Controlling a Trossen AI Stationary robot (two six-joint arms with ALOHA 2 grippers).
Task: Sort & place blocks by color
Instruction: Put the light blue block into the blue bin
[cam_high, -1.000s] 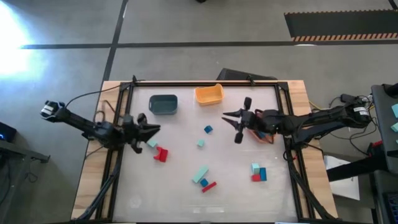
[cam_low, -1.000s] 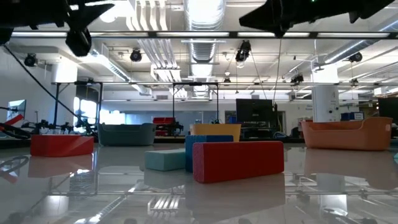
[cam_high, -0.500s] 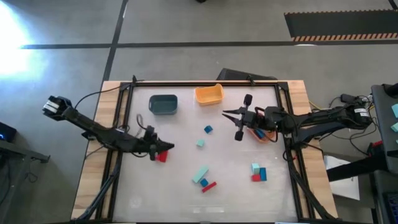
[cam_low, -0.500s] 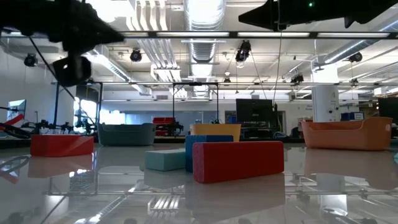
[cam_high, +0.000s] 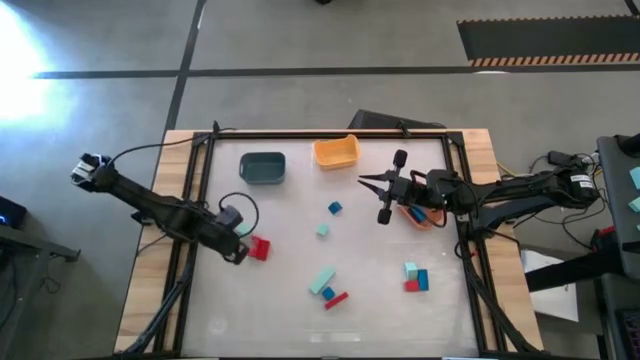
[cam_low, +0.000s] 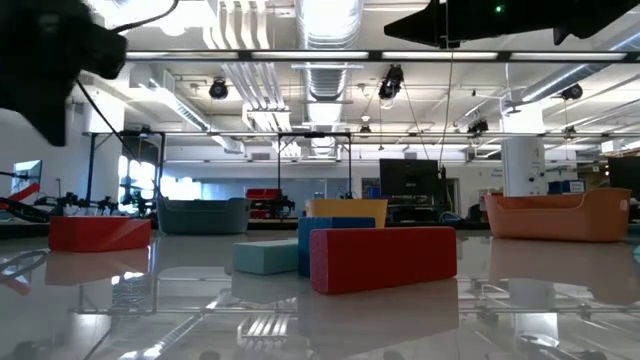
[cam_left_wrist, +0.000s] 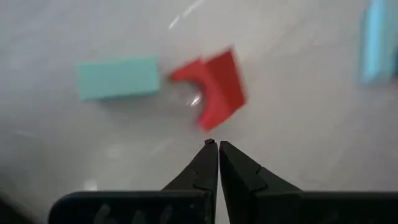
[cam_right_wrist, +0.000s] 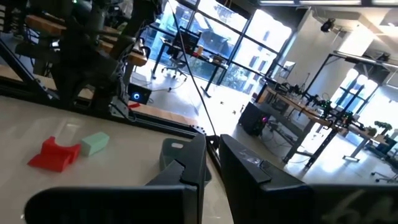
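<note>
My left gripper (cam_high: 240, 253) is shut and low over the table's left part. Its tips (cam_left_wrist: 215, 145) stop just short of a red arch block (cam_left_wrist: 211, 87), which lies flat (cam_high: 261, 248). A mint block (cam_left_wrist: 117, 78) rests beside the arch; the arm partly hides it in the high view. My right gripper (cam_high: 362, 183) hovers over the table's far right part, its fingers (cam_right_wrist: 186, 163) together but for a thin slit. Loose blocks lie flat on the table: a blue cube (cam_high: 334, 208), a mint cube (cam_high: 322, 230), a mint bar (cam_high: 322, 280) and a red bar (cam_high: 336, 299).
A dark teal bin (cam_high: 263, 167) and a yellow-orange bin (cam_high: 336, 151) stand near the far edge. An orange bin (cam_high: 428, 216) sits partly under the right arm. A mint, blue and red cluster (cam_high: 415, 278) lies near the right edge. A cable loop (cam_high: 240, 208) trails behind the left wrist.
My left gripper has come down and moved toward the near edge. It first reached right, over the red arch, then drew back a little to the left of it. The arch has stayed where it was. The right arm has kept still.
</note>
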